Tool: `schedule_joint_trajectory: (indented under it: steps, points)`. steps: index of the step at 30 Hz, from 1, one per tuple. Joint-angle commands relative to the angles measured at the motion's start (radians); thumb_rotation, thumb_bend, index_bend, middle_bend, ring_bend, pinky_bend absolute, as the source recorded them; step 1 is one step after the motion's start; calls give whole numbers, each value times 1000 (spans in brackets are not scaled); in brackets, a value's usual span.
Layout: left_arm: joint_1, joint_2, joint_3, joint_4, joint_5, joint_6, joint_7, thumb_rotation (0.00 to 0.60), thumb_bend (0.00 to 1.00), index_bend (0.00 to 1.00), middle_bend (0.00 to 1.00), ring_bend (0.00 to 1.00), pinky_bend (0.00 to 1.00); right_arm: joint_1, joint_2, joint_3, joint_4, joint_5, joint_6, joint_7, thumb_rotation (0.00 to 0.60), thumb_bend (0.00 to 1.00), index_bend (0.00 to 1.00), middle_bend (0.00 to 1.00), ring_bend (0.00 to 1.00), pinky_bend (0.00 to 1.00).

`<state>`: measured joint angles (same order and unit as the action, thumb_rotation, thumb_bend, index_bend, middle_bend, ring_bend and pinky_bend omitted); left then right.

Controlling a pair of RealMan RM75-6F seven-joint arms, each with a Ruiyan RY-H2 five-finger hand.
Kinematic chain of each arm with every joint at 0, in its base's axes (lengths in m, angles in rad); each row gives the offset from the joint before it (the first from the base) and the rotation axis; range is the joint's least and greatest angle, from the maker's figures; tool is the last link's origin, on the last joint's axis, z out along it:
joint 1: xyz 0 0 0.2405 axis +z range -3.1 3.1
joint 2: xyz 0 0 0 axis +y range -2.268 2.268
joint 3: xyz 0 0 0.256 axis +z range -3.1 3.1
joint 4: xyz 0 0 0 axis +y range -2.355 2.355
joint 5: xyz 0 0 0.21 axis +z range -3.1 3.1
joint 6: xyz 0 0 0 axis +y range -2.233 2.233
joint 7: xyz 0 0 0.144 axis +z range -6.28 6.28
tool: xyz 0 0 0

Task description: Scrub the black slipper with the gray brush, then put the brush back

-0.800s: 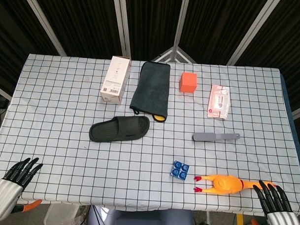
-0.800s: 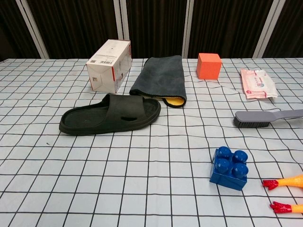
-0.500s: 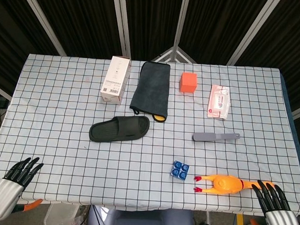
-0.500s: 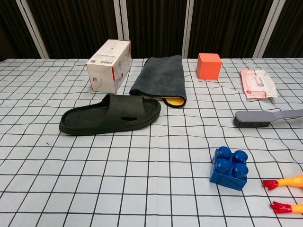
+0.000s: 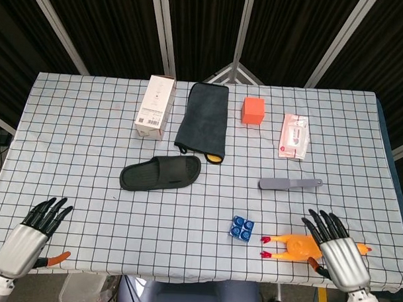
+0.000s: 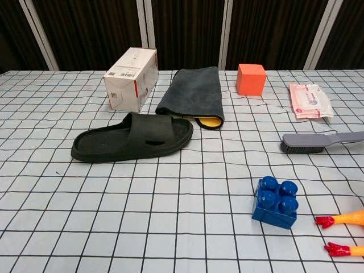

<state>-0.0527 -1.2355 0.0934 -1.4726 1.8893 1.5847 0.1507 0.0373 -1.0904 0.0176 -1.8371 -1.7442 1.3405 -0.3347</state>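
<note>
Hovering at the near edge, your left hand [image 5: 28, 234] and right hand [image 5: 337, 252] are spread wide, empty — brush [image 5: 290, 184] and slipper [image 5: 160, 173] untouched.

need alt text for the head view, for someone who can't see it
Seen from above, a checked tablecloth holds a black slipper at centre and a gray brush to its right, both untouched. The left hand and right hand hover open at the near edge, the right over a rubber chicken. A white box, dark towel, orange cube, wipes packet and blue brick lie around.
</note>
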Motion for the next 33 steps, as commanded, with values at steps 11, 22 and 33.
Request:
schedule_joint_trajectory:
  steps: [11,22,33]
  points:
    - [-21,-35,-56,-40,-107,-57,100,448,47,0,0,0,126,322,-134,226,61,447,-395,-239,600,367,273,91,60,149]
    - [-27,-54,-80,-46,-192,-103,153,453,48,0,0,0,125,456,-173,247,192,611,-523,-263,600,369,273,101,60,150]
    - [-40,-63,-89,-44,-237,-137,174,457,50,0,0,0,125,509,-210,216,288,637,-552,-212,600,368,273,105,61,150]
